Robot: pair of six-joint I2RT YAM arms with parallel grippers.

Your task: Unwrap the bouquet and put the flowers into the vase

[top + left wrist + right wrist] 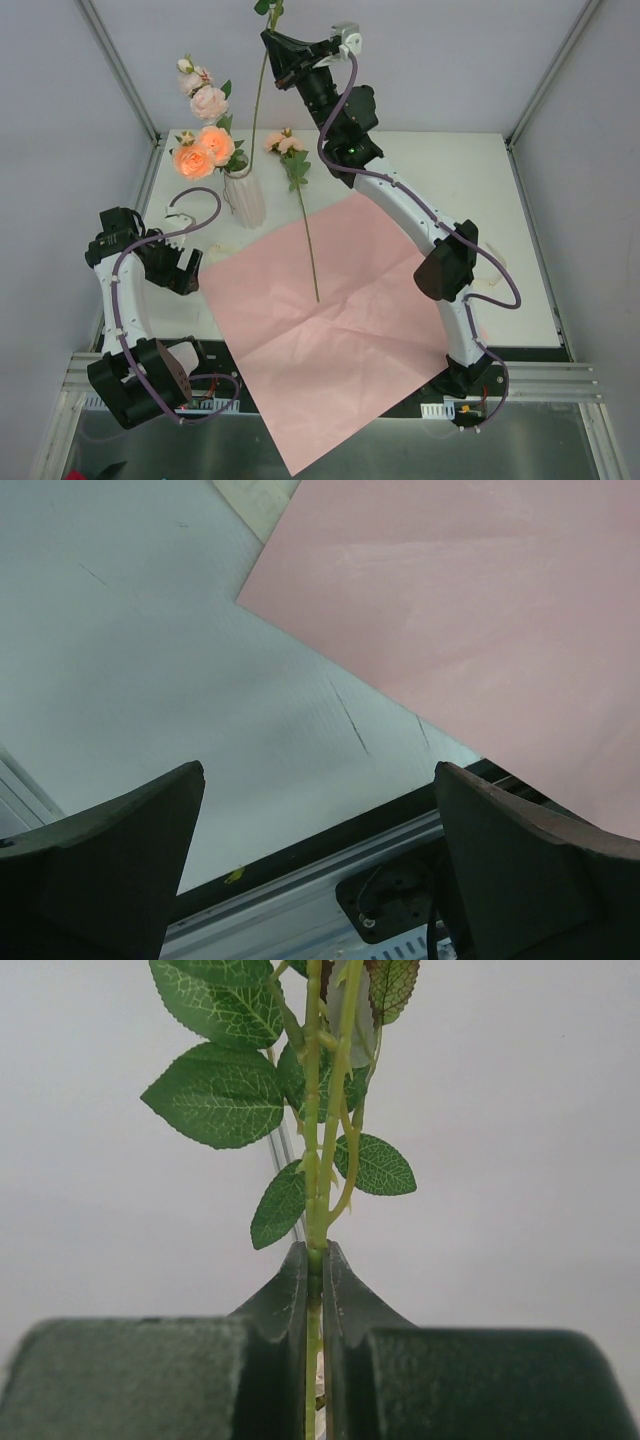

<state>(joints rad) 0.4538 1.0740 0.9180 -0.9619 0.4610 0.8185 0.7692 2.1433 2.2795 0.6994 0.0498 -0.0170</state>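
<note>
The white ribbed vase (243,198) stands at the table's back left and holds several peach and pale pink roses (203,150). My right gripper (270,45) is high above the vase, shut on the thin green stem of a flower (258,100) that hangs down towards the vase's mouth. Seen from the right wrist, the jaws (315,1265) pinch that stem below its green leaves (215,1095). Another rose (288,144) lies with its stem across the flat pink wrapping paper (340,320). Low at the left, my left gripper (180,268) is open and empty (318,770) over the bare table, beside a corner of the paper (470,610).
The pink sheet overhangs the table's near edge between the arm bases. A metal frame rail (330,890) runs along that edge. Upright frame posts (120,70) stand at the back corners. A cream strip (492,284) lies on the table right of the right arm.
</note>
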